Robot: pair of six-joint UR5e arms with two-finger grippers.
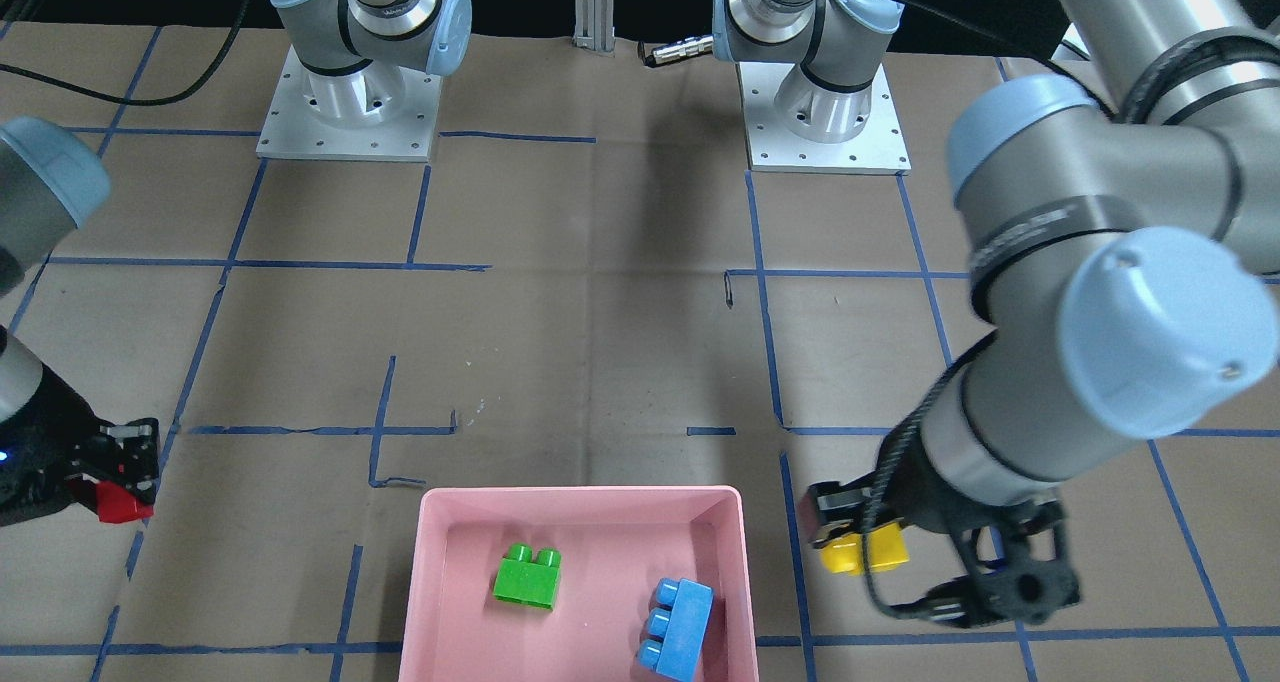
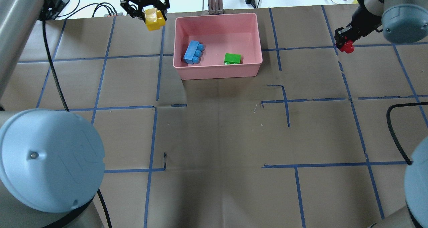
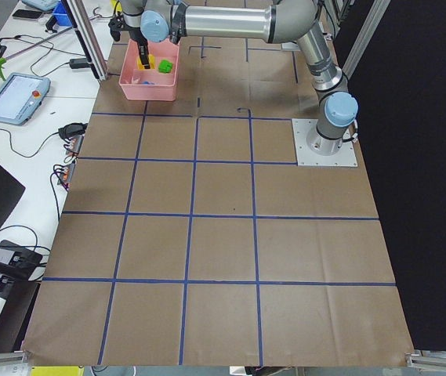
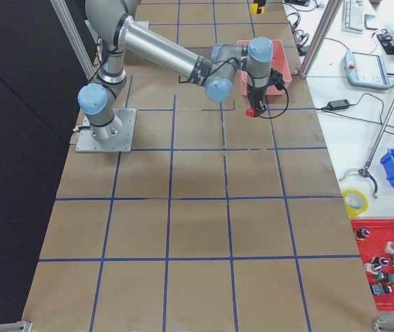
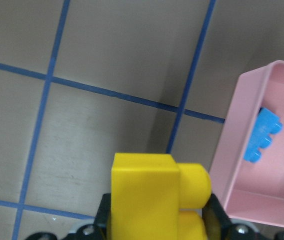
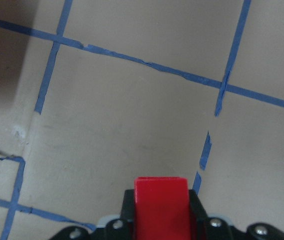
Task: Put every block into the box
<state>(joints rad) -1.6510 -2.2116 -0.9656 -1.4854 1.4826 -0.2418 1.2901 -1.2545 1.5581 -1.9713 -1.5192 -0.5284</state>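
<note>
— Inside the pink box (image 2: 217, 71), what lay there?

— Two blocks. The light blue block (image 2: 193, 52) lay on its side near the wall on the robot's left, with its three studs turned sideways toward the middle. The green block (image 2: 232, 58) sat apart from it, nearer the wall that faced the robot, studs pointing that way.

— And the other two?

— Both were outside the box, each in a gripper. The left gripper (image 2: 152, 15) was closed around the yellow block (image 2: 154, 19), with a finger on either flank. It hung over the brown paper (image 2: 217, 137) just beside the box's far corner on the robot's left. In the left wrist view the box's rim stood to one side of the block, not under it.

— Was the right one also holding?

— Yes. The right gripper (image 2: 344, 42) pinched the red block (image 2: 347, 47) narrowly between its fingers. It was well apart from the box on the robot's right, above a blue tape line (image 2: 367, 47).

— Did either block touch the paper?

— No; both looked clear of it.
</note>
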